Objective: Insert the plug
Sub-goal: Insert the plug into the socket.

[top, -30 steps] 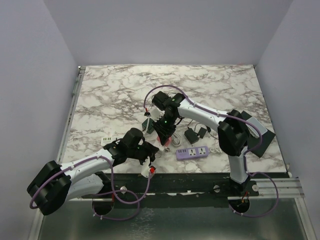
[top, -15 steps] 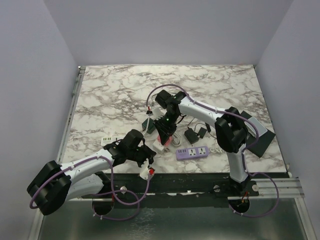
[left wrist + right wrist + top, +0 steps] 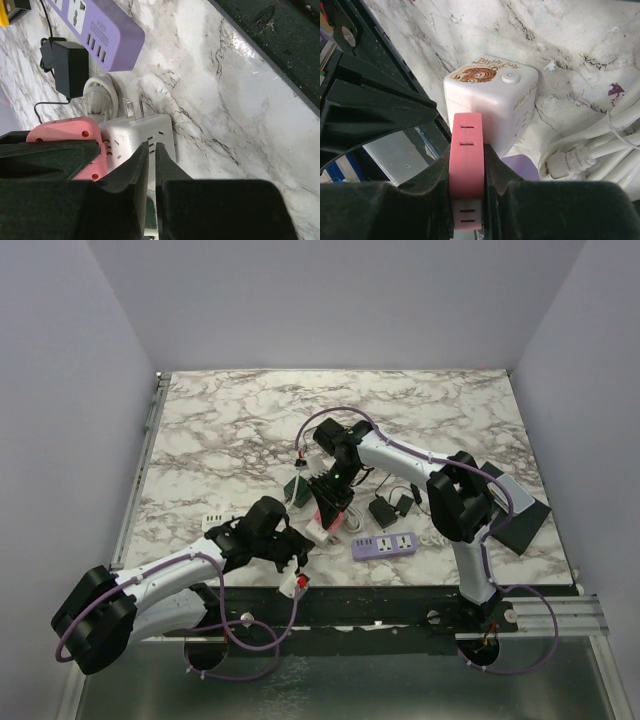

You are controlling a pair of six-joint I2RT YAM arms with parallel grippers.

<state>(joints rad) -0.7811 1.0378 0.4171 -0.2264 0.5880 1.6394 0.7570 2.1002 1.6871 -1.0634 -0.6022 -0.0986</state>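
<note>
My right gripper (image 3: 466, 150) is shut on a flat pink plug (image 3: 466, 165) and holds it edge-on against the side of a white cube socket (image 3: 492, 100) with a tiger sticker. In the left wrist view the pink plug (image 3: 65, 135) touches the cube (image 3: 145, 127), whose two metal prongs point away. My left gripper (image 3: 149, 145) is shut, with its tips against the cube. In the top view both grippers, right (image 3: 333, 508) and left (image 3: 297, 543), meet near the table's front edge.
A purple power strip (image 3: 385, 544) lies right of the grippers, also in the left wrist view (image 3: 100, 25). Black adapters (image 3: 383, 511) and a coiled white cable (image 3: 590, 145) lie beside it. A white strip (image 3: 213, 522) lies left. A black pad (image 3: 525, 510) sits far right.
The right arm's forearm has swung slightly left and its gripper has shifted a little with the pink plug. The left arm has barely moved.
</note>
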